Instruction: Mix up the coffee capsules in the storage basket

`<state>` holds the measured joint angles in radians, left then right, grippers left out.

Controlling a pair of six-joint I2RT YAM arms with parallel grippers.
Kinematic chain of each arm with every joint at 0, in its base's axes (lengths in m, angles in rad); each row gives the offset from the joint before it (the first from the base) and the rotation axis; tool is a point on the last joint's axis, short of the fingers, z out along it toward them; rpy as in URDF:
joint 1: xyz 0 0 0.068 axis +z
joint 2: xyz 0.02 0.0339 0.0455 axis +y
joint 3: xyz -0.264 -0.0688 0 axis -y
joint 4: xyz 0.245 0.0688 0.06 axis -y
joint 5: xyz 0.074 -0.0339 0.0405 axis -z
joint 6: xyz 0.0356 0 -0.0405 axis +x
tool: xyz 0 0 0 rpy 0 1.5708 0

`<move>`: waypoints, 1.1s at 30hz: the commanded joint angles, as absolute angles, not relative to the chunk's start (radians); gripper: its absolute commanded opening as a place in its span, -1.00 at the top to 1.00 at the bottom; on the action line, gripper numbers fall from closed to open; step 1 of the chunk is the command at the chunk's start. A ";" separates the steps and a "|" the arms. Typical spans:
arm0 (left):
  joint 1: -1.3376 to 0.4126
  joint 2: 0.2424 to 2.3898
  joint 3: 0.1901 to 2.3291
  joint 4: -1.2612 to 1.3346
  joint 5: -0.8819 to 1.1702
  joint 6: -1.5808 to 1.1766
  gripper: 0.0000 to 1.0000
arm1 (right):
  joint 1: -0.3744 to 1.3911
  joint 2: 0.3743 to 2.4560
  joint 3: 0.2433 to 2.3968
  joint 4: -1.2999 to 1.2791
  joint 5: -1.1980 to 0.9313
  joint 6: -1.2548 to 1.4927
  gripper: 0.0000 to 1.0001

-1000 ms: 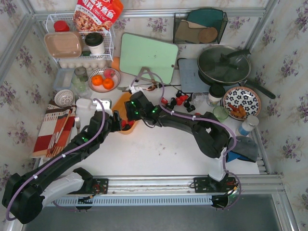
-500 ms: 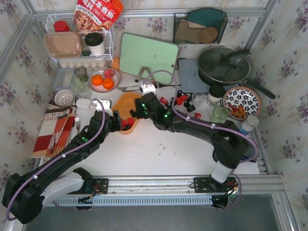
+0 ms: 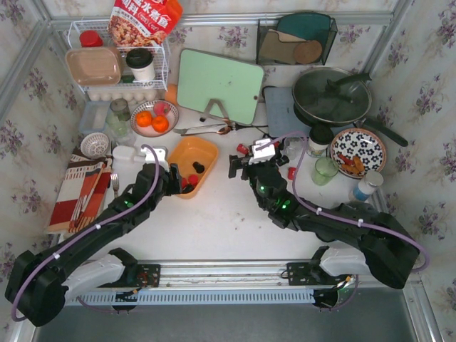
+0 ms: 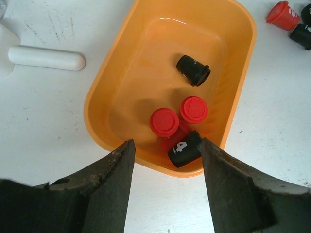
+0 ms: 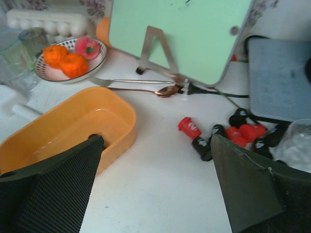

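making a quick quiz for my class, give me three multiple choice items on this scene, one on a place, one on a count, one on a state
1. How many coffee capsules are in the storage basket? A) four B) two C) seven
2. Where do the loose capsules lie? A) on the basket's rim B) on the table before the green board C) atop the green board
3. How is the right gripper? A) shut on a capsule B) shut on the basket's rim C) open, empty
Answers: 1 A, two red, two black show; 2 B, clustered on the table; 3 C, fingers wide, nothing between.
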<state>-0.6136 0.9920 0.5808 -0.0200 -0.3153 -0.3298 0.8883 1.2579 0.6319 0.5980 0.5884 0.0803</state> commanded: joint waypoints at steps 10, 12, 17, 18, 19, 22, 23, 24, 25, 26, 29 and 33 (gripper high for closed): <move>-0.612 1.129 0.667 -0.011 -0.238 -0.347 -0.20 | 0.890 1.181 0.311 1.231 0.957 -0.296 -1.00; -0.612 1.137 0.671 -0.004 -0.239 -0.349 -0.21 | 0.886 1.187 0.304 1.284 1.050 -0.374 -1.00; -0.561 1.170 0.724 -0.083 -0.261 -0.477 -0.79 | 0.864 1.240 0.242 1.564 1.080 -0.618 -1.00; -0.544 1.178 0.735 -0.102 -0.244 -0.497 -0.99 | 0.858 1.255 0.224 1.649 1.076 -0.638 -1.00; -0.526 1.186 0.742 -0.103 -0.210 -0.510 -0.99 | 0.849 1.269 0.206 1.708 1.076 -0.640 -1.00; -0.480 1.214 0.760 -0.069 -0.074 -0.524 -0.98 | 0.826 1.311 0.159 1.819 1.081 -0.625 -1.00; -0.475 1.222 0.774 -0.066 -0.044 -0.529 -0.98 | 0.817 1.315 0.149 1.810 1.071 -0.617 -1.00; -0.473 1.236 0.792 -0.069 -0.024 -0.527 -0.98 | 0.813 1.320 0.124 1.811 1.054 -0.604 -1.00; -0.473 1.249 0.817 -0.081 -0.009 -0.524 -0.98 | 0.808 1.322 0.103 1.813 1.032 -0.585 -1.00; -0.473 1.263 0.842 -0.095 0.006 -0.517 -0.98 | 0.803 1.320 0.079 1.810 1.013 -0.564 -1.00; -0.474 1.321 0.920 -0.133 0.056 -0.512 -0.98 | 0.768 1.288 0.029 1.728 1.007 -0.460 -1.00; -0.489 1.441 1.049 -0.180 0.114 -0.515 -0.98 | 0.671 1.155 0.018 1.389 0.997 -0.252 -1.00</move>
